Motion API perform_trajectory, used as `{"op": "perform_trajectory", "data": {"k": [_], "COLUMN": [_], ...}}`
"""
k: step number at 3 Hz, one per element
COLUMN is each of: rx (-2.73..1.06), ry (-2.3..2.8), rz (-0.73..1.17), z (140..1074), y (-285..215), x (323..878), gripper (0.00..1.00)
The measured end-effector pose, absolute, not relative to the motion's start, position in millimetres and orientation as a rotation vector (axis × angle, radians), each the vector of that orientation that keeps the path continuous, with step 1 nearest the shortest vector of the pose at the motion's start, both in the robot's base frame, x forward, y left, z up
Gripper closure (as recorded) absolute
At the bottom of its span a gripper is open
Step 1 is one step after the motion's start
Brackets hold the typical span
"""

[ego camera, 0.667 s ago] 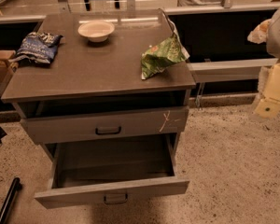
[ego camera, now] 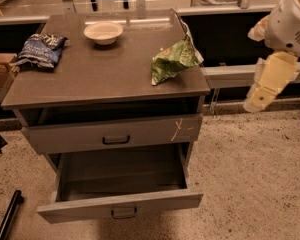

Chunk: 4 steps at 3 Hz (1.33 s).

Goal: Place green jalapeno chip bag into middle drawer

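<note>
The green jalapeno chip bag lies crumpled on the right side of the grey cabinet top, near its right edge. The middle drawer is pulled out below, its inside showing and holding nothing, with a small dark bar handle on its plain front. My gripper hangs pale yellow off the white arm at the right of the view. It is beside the cabinet, higher than the top and clear of the bag, and it holds nothing that I can see.
A dark blue snack bag lies at the top's left edge and a white bowl at the back middle. The upper drawer front with a pale scratch stands slightly ajar. Speckled floor lies to the right; shelves and rails stand behind.
My arm and gripper have shifted a little to the left, closer to the cabinet's right side. The bag, bowl and drawers have not moved.
</note>
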<state>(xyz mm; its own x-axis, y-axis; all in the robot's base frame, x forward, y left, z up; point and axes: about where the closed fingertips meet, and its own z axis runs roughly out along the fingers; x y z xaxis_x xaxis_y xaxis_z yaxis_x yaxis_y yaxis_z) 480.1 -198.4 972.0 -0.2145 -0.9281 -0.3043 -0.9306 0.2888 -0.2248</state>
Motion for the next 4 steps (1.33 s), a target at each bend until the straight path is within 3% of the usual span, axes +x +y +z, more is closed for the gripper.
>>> {"op": "perform_trajectory", "data": {"k": [2,3,4], "rx": [-1.443,-1.317,-1.282], "ry": [2.069,2.094,2.121], "rz": [0.224,0.296,0.319], "z": [980.9,974.0,969.4], "y": [-152.3,-133.8,-131.9], "x": [602.8,641.3,643.3], "gripper": [0.00,0.00,0.00]}}
